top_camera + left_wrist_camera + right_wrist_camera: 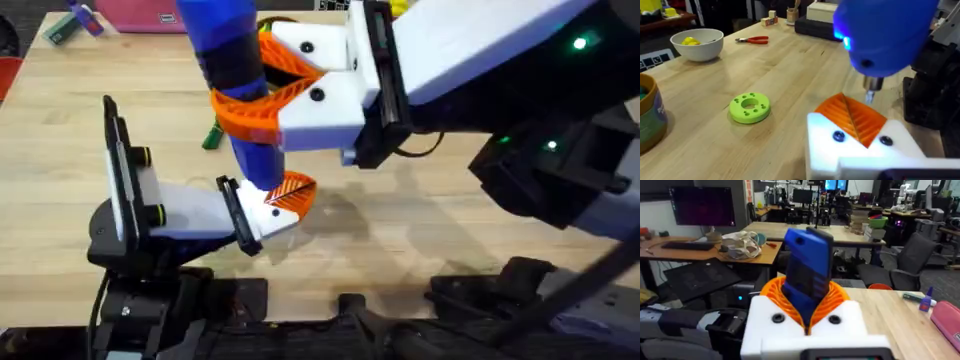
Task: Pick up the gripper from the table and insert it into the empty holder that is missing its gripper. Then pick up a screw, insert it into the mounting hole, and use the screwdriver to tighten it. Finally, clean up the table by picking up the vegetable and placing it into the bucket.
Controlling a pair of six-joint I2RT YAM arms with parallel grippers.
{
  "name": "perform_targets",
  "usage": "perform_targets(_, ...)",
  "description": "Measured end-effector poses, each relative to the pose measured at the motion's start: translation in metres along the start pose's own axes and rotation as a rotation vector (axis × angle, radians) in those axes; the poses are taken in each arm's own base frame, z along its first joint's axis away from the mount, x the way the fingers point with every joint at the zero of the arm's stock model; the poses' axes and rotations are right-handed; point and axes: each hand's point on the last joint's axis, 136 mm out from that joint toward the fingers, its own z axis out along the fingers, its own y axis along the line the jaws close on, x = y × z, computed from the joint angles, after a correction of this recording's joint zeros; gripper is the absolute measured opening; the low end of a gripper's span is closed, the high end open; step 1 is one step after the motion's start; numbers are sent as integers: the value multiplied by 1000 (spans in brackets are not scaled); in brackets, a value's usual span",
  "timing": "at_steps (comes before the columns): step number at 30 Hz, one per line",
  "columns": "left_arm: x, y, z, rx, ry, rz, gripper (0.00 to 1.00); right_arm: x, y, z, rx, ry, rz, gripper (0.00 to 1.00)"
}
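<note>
Right gripper (262,92) clamps the blue screwdriver (235,60) between its orange ribbed pads (250,112), tool held upright, silver tip pointing down. The tip (871,93) sits at the orange ribbed gripper (852,117) seated in the white holder (860,150) (contact with a screw cannot be told). Left gripper (275,205): jaws closed. Dark green vegetable (211,136) lies on the table (420,230) behind the screwdriver. Bucket (650,117) stands at the table edge, well apart from the green disc (750,107), white bowl (696,43) and red pliers (754,40)
</note>
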Motion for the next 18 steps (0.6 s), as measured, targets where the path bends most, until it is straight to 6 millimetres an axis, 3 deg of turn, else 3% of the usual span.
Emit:
perform_targets(10, 0, 0, 0, 0, 0, 0, 6, -7, 1, 0, -4, -27, -19, 21)
perform_targets(18, 0, 0, 0, 0, 0, 0, 6, 8, -6, 5, -1, -3, 4, 21)
